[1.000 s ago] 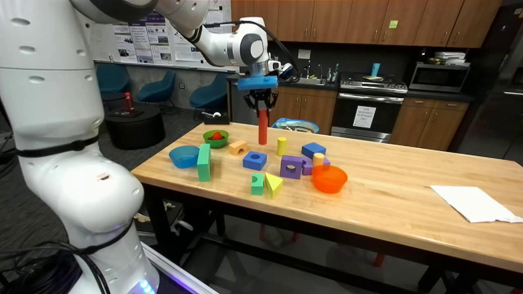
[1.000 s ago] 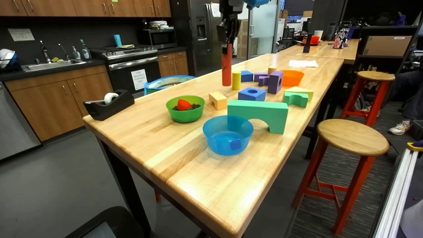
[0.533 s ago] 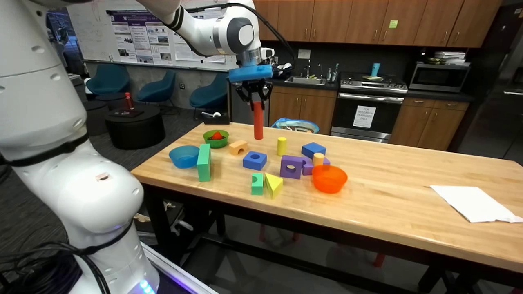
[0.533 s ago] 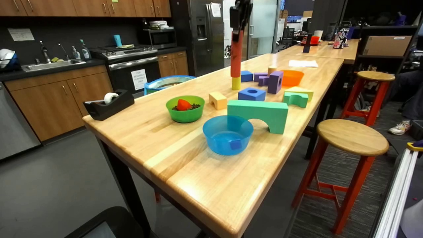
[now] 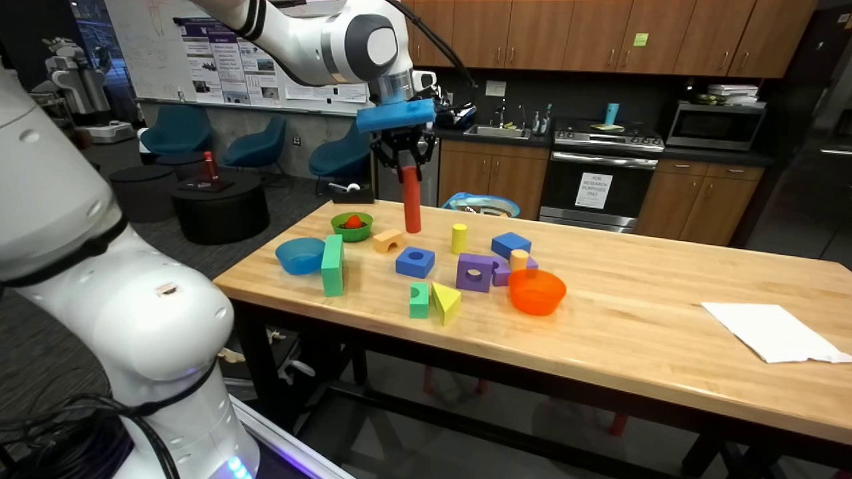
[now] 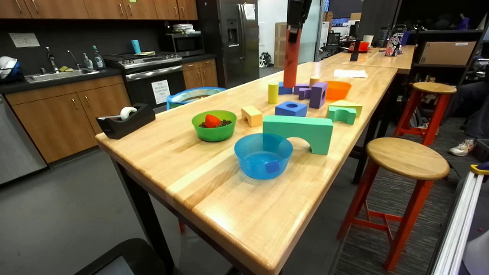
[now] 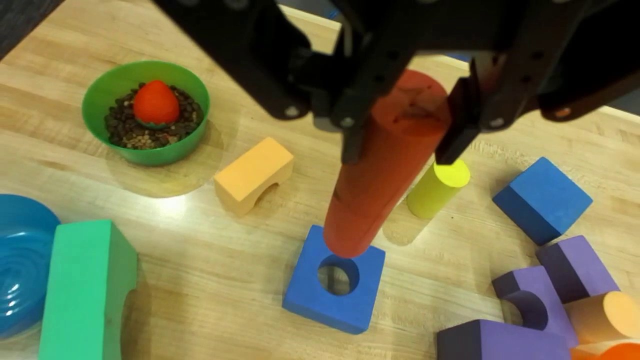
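My gripper [image 5: 409, 174] is shut on a red cylinder [image 5: 412, 206] near its top end; the cylinder hangs nearly upright, slightly tilted, above the table. In the wrist view the fingers [image 7: 352, 147] stand on both sides of the red cylinder [image 7: 372, 185]. Its lower end overlaps the far edge of a blue block with a round hole [image 7: 310, 300]; I see it apart from the table in an exterior view [image 6: 292, 65]. A yellow cylinder [image 7: 431, 195] stands upright beside it, and an orange arch block [image 7: 252, 172] lies on the other side.
A green bowl [image 5: 353, 233] holds dark bits and a red object. A blue bowl [image 6: 263, 164] stands by a green arch block [image 6: 298, 126]. Purple blocks [image 5: 474, 273], a blue block [image 7: 545, 197], a yellow triangle [image 5: 444, 301] and an orange bowl [image 5: 536, 293] stand nearby.
My gripper has carried the red cylinder across the table, leftward in one exterior view and rightward and up in the other. The cylinder now tilts slightly. The blocks and bowls have not moved.
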`<state>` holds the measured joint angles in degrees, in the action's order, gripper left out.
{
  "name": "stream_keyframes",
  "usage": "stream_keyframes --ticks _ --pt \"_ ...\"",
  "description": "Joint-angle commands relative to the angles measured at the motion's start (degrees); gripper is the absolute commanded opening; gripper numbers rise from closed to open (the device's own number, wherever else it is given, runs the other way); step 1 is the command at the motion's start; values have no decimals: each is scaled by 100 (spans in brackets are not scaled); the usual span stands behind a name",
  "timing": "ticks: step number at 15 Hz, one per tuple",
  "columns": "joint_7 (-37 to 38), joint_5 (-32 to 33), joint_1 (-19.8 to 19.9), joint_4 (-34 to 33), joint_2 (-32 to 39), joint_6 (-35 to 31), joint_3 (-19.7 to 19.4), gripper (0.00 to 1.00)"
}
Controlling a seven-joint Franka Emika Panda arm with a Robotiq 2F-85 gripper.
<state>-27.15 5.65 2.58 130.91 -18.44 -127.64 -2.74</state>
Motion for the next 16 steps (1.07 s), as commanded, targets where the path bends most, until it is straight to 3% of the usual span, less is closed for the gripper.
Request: stream_keyframes --ticks 1,16 --pt "-179 72 -134 393 -461 70 -165 15" --pt "-318 132 -205 762 -255 -302 -281 15"
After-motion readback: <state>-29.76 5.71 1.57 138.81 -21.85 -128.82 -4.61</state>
